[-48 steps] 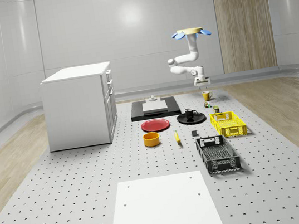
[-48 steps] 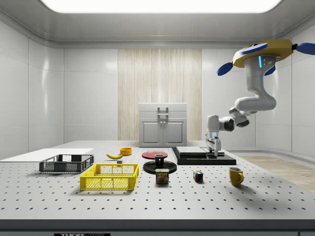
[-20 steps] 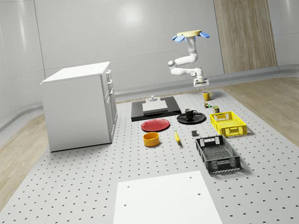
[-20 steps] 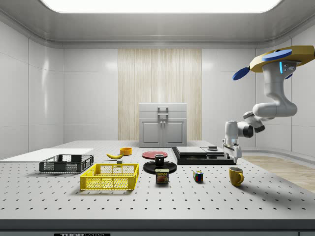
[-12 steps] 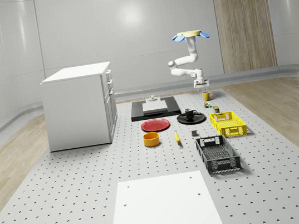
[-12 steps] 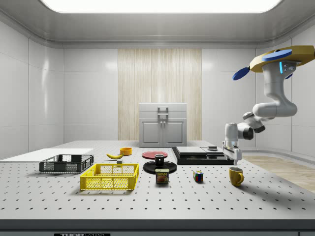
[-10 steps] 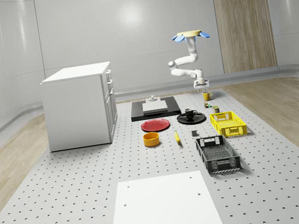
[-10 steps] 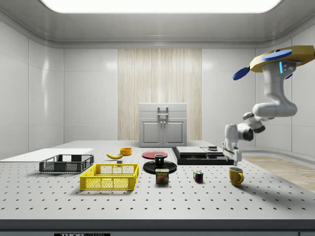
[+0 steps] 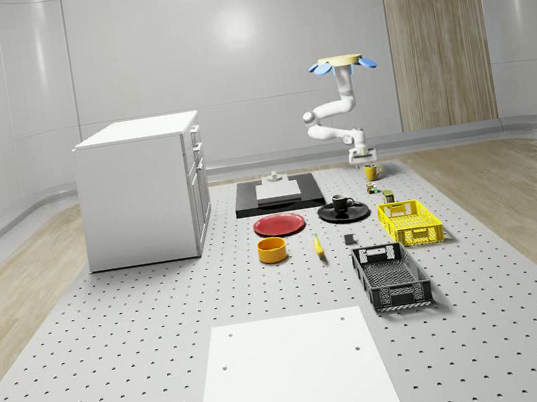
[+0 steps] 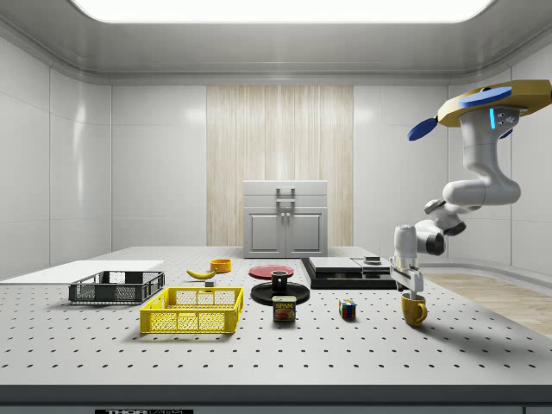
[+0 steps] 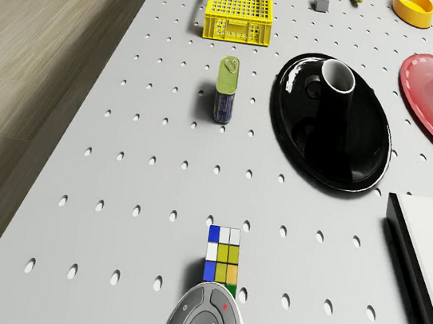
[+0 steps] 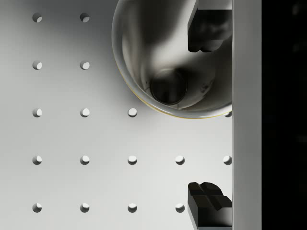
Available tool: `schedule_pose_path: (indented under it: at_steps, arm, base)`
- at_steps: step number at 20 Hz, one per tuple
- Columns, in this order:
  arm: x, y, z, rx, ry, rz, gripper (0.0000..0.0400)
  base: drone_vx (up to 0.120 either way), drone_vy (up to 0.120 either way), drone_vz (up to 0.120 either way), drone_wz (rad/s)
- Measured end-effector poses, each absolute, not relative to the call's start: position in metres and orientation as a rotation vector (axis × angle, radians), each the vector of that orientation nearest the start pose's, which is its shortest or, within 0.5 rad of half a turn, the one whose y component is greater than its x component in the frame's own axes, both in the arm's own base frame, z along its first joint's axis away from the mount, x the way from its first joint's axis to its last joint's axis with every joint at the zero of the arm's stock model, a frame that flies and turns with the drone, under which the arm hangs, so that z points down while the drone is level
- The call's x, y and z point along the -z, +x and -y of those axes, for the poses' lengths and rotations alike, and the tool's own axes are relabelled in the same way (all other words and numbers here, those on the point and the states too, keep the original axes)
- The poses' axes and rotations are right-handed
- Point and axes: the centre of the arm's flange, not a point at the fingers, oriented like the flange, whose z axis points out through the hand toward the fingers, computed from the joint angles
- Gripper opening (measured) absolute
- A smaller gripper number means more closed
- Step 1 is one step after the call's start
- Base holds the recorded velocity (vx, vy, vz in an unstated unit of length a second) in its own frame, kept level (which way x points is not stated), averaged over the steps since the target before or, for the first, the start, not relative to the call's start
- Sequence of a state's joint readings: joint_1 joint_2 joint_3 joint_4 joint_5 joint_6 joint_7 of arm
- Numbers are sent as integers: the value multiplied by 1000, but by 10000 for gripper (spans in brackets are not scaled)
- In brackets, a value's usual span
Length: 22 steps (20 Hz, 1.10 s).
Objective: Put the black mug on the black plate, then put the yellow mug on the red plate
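A big grey table (image 9: 124,384) full of little holes sits in a bright white room. The black mug (image 9: 341,204) already stands on the black plate (image 9: 328,215), so the first job looks done. The red plate (image 9: 279,225) lies just beside the black plate and has nothing on it. The yellow mug (image 10: 413,309) stands upright on the table near the far edge, well apart from the red plate, with a cube (image 10: 347,309) and a can (image 10: 285,309) between it and the plates. The drone (image 10: 483,97) hovers high above that end of the table, and its arm bends down to the mug. The gripper (image 10: 407,278) hangs just above the mug's rim, pointing straight down. In the wrist view the two fingers (image 12: 207,28) are wide apart, and the mug's round mouth (image 12: 168,62) sits off to one side, under one finger more than between the two. I think the gripper needs to slide over a little so one finger goes inside the mug and the other outside its wall, then go down and close.
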<state>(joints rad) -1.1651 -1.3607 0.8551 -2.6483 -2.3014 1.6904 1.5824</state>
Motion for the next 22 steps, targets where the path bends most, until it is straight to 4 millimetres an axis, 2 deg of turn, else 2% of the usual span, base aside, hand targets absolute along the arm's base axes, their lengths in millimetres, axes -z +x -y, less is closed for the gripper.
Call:
schedule_pose_path:
  at_steps: [14,15,17,19,22]
  arm:
    - [-669,303,-10,-786,0,2,400]
    - [-669,303,-10,-786,0,2,336]
    - [-669,303,-10,-786,0,2,247]
    - [-669,303,-10,-786,0,2,193]
    - [-669,303,-10,-786,0,2,149]
  base:
    - [0,0,0,0]
    - [0,0,0,0]
    - [0,0,0,0]
    - [0,0,0,0]
    - [0,0,0,0]
